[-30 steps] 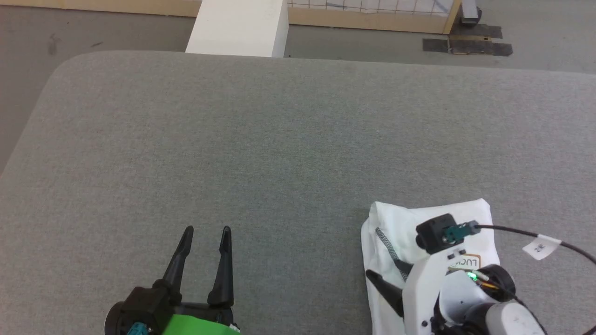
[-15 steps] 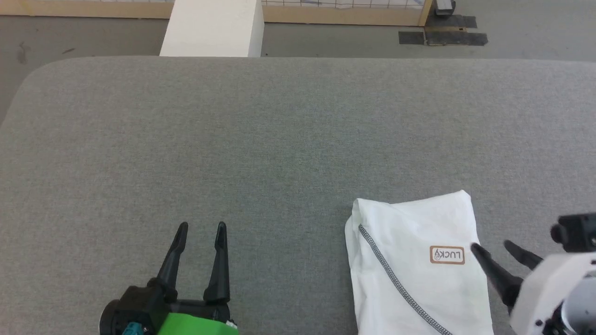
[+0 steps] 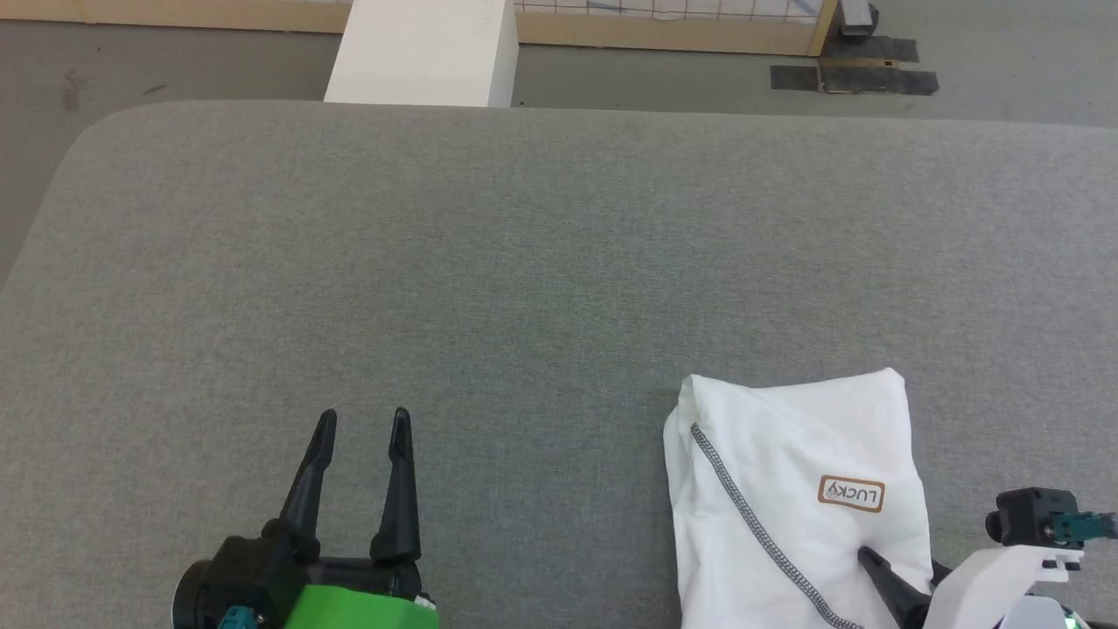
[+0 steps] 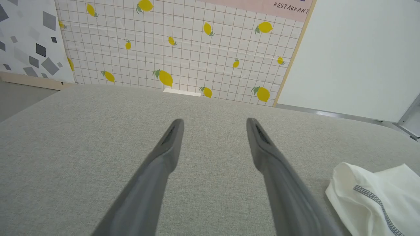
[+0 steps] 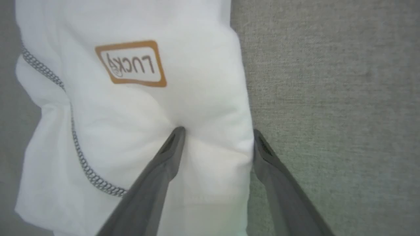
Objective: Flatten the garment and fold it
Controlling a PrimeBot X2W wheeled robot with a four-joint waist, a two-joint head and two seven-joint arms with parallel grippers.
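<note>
The garment is a white T-shirt folded into a compact rectangle at the table's near right, with a zigzag seam and a brown "LUCKY" label on top. My right gripper is open at its right edge. In the right wrist view that gripper straddles the edge of the garment: one finger presses into the cloth and the other sits just outside the edge. My left gripper is open over bare table at the near left, well apart from the shirt. The left wrist view shows this gripper with the garment off to its right.
The grey padded table has rounded far corners. A rigid white box stands on the floor behind its far edge. A wooden-framed panel and dark floor patches lie beyond.
The head camera has shifted a little. My right arm lifted off the top of the garment, swung right, then came back low onto its right edge. The left gripper stays put.
</note>
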